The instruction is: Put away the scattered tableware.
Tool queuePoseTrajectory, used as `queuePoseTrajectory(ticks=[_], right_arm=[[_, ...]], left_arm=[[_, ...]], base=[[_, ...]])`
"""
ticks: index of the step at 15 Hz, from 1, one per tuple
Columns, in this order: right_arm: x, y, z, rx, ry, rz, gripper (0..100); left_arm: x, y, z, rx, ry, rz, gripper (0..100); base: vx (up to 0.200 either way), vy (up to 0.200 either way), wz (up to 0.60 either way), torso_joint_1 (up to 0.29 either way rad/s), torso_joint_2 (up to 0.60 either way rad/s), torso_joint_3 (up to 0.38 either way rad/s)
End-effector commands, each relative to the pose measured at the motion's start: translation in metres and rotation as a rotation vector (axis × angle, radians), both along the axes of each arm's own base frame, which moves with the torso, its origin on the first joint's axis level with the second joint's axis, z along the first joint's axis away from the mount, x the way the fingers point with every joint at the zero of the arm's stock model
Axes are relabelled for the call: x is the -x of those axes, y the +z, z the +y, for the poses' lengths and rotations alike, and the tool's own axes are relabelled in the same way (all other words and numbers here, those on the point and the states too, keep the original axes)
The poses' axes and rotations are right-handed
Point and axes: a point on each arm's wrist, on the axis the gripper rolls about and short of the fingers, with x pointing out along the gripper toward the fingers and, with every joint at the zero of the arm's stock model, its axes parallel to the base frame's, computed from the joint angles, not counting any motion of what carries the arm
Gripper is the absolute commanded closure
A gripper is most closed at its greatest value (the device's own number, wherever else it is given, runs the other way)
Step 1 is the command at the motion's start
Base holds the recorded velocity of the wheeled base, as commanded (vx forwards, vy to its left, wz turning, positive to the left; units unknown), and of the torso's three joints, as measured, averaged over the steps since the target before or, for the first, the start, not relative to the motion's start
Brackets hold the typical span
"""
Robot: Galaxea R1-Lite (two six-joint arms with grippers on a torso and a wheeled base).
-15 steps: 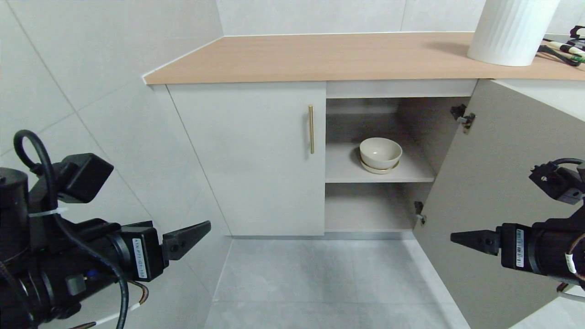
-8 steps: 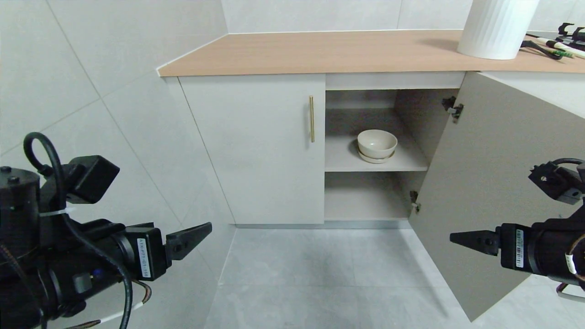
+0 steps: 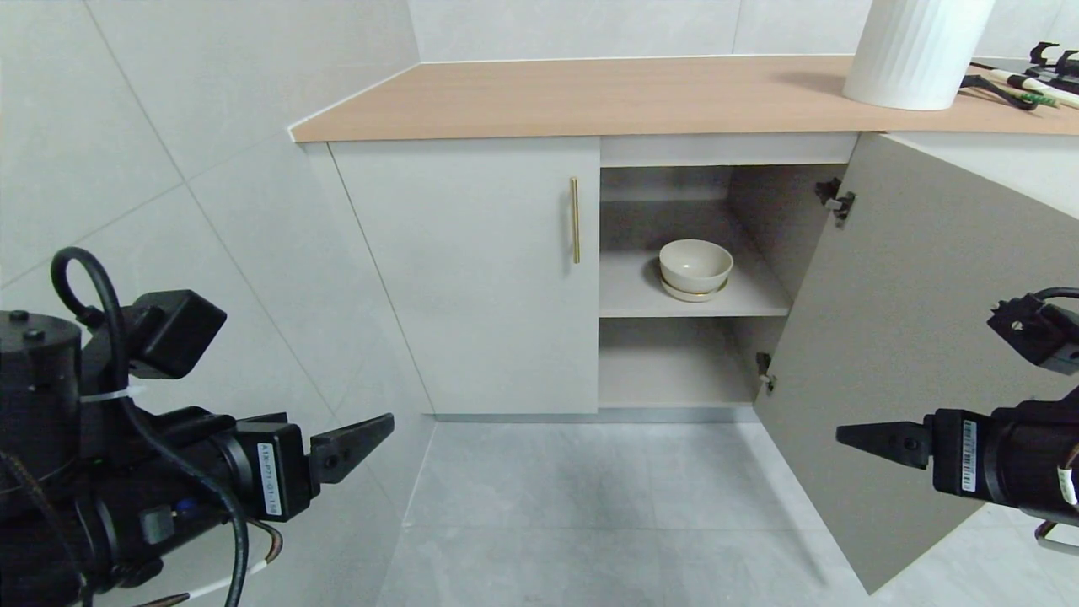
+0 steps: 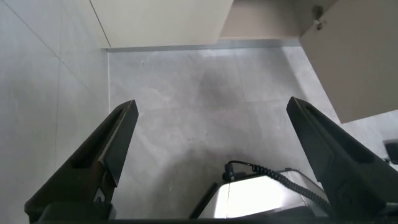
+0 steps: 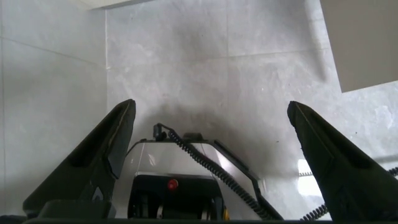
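Cream glazed ceramic bowl (image 3: 695, 263) sits on a matching shallow plate (image 3: 693, 295) on the grey cabinet's middle shelf (image 3: 636, 297), about 2 o'clock from head-view centre. The grey right-hand door (image 3: 893, 337) is swung open.

Left gripper (image 4: 211, 106) is low at 8 o'clock and right gripper (image 5: 211, 104) low at 4 o'clock. Both are spread wide, empty and well apart from the shelf.

Bowl is probably rigid, brittle, slick and of moderate weight. Pinch the rim wall, one finger inside and one outside. Plate is thin, so take it by the edge and don't clank the stack.
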Motion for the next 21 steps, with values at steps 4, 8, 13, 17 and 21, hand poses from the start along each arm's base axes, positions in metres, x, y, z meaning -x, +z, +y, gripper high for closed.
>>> queuePoseTrajectory(ticks=[4, 8, 13, 17, 21], right_arm=[[0.002, 0.002, -0.001, -0.004, 0.001, -0.008, 0], [0.004, 0.003, -0.003, 0.003, 0.005, -0.016, 0], [0.009, 0.002, -0.007, 0.055, 0.018, 0.015, 0], [0.01, 0.0, -0.014, 0.119, 0.018, 0.049, 0], [0.012, 0.01, -0.027, 0.182, -0.046, 0.135, 0]], left_arm=[[0.0, -0.002, 0.0, -0.033, -0.007, 0.013, 0], [0.0, -0.003, 0.0, -0.037, -0.009, 0.015, 0], [0.0, -0.003, 0.0, -0.036, -0.01, 0.016, 0], [0.001, -0.003, 0.0, -0.036, -0.011, 0.016, 0], [0.001, -0.003, 0.0, -0.036, -0.013, 0.018, 0]], base=[[0.0, -0.1, 0.0, 0.0, 0.0, 0.001], [0.0, -0.2, 0.0, 0.008, 0.0, 0.001], [0.0, -0.2, 0.0, 0.002, 0.0, 0.001], [0.0, 0.0, 0.0, 0.0, 0.0, 0.0], [0.0, 0.0, 0.0, 0.0, 0.0, 0.0]])
